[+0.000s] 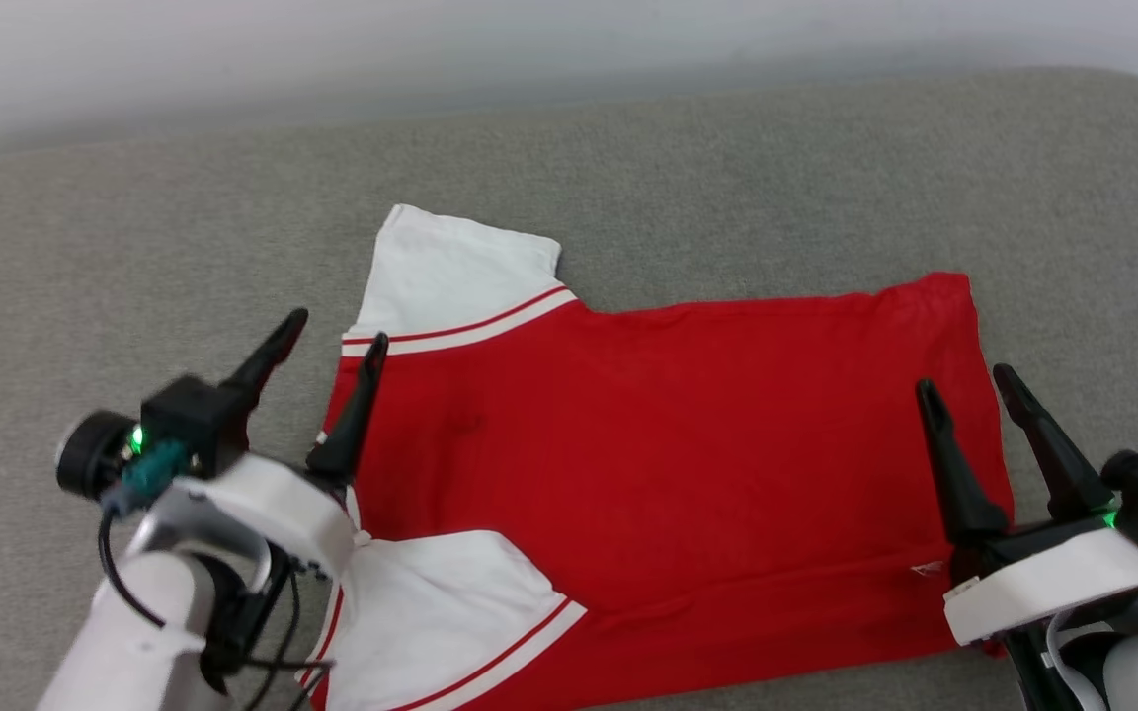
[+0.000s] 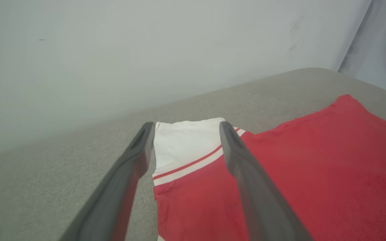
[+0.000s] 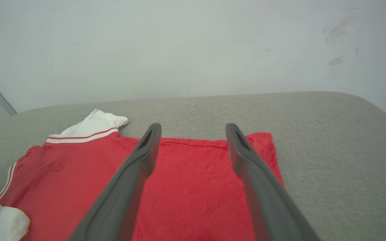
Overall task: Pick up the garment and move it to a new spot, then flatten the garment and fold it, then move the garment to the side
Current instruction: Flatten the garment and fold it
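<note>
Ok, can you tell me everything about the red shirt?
The shirt is red, soft-looking cloth, with two short white sleeves edged in red and white stripes. It lies spread out nearly flat, plain side up, with a few small wrinkles, on the grey fabric surface. In the head view its neck end points left and its hem right. The left gripper hangs open by the neck end and the right gripper open over the hem; neither touches the cloth.
</note>
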Motion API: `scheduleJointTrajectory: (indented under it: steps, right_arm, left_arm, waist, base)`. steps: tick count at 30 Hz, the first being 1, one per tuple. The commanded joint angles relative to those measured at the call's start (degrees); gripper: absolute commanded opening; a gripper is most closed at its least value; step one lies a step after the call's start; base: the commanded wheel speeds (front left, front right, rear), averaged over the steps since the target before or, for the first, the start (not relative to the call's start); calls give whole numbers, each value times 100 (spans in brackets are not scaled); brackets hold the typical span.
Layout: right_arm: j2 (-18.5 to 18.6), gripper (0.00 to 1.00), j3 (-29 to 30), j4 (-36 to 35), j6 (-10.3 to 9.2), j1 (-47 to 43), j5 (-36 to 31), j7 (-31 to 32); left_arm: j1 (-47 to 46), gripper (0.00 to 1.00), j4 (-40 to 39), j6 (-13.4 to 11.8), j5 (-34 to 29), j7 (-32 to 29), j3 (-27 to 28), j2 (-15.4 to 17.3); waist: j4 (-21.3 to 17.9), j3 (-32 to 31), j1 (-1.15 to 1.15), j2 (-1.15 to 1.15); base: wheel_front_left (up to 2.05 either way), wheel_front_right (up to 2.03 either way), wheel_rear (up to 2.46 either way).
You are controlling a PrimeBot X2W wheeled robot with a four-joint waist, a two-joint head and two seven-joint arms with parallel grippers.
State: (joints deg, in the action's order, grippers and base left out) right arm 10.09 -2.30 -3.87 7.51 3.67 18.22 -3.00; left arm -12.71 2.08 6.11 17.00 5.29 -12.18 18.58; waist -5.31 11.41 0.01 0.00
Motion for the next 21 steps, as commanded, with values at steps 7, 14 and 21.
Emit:
scheduleJointTrajectory:
  steps: [7, 14, 21]
  right_arm:
    - [-307, 100, -219, -130, -5, 449, -139, -159]
    - [-467, 100, -500, -54, -5, 792, -126, -346]
    - [-547, 100, -801, 43, -5, 961, -14, -479]
  left_arm:
    - [-1811, 100, 331, 131, 889, -2056, -598, 979]
    - [-3101, 100, 981, 137, 1972, -3742, -896, 1698]
    - [-3830, 100, 1744, 137, 2133, -4728, -1013, 2161]
  waist:
    - [-794, 1067, -1, 0]
    - [-1232, 1435, -1, 0]
    - [-1526, 1675, -1, 0]
  base:
    - [0, 0, 0]
    - [0, 0, 0]
    - [0, 0, 0]
